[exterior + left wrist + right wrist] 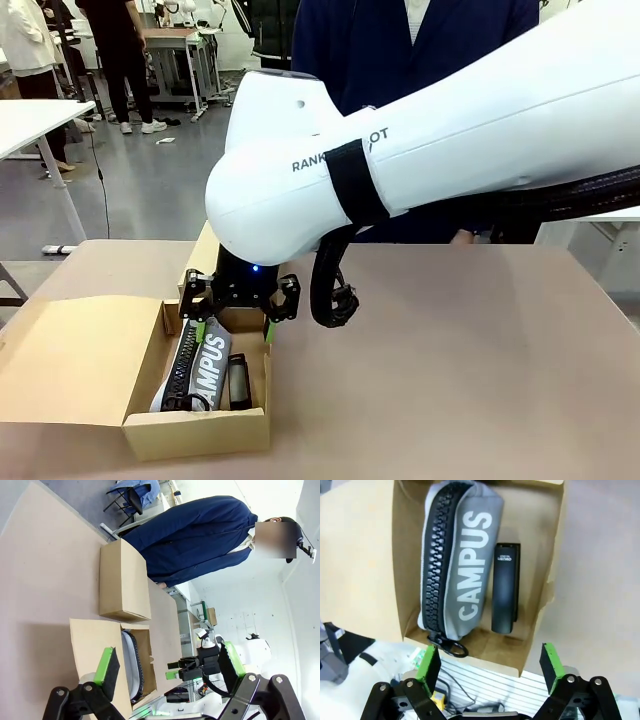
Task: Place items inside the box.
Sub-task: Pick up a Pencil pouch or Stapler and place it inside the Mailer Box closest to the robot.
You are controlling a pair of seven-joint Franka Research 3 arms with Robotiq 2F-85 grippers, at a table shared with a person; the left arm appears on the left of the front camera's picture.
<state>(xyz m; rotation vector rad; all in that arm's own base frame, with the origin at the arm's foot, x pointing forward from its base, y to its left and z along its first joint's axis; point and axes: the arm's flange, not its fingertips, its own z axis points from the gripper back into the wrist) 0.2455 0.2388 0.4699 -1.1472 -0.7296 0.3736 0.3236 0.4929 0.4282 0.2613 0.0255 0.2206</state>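
Observation:
An open cardboard box (200,436) stands at the table's near left. Inside it lie a grey zip pencil case lettered "CAMPUS" (205,360) and, beside it, a black stapler (239,382). My right gripper (234,335) hangs just over the box's far end, open, with nothing between its green pads. Its wrist view looks straight down on the pencil case (465,560) and the stapler (505,587) in the box (540,575), with the right gripper (490,662) above the case's zip-pull end. My left gripper (169,662) is open and holds nothing, well back from the box (95,645).
The box's lid spreads out to the left. A person in a navy coat (400,40) stands at the far edge. Bare brown tabletop (480,380) stretches right of the box. My right arm's white body (420,150) spans the middle.

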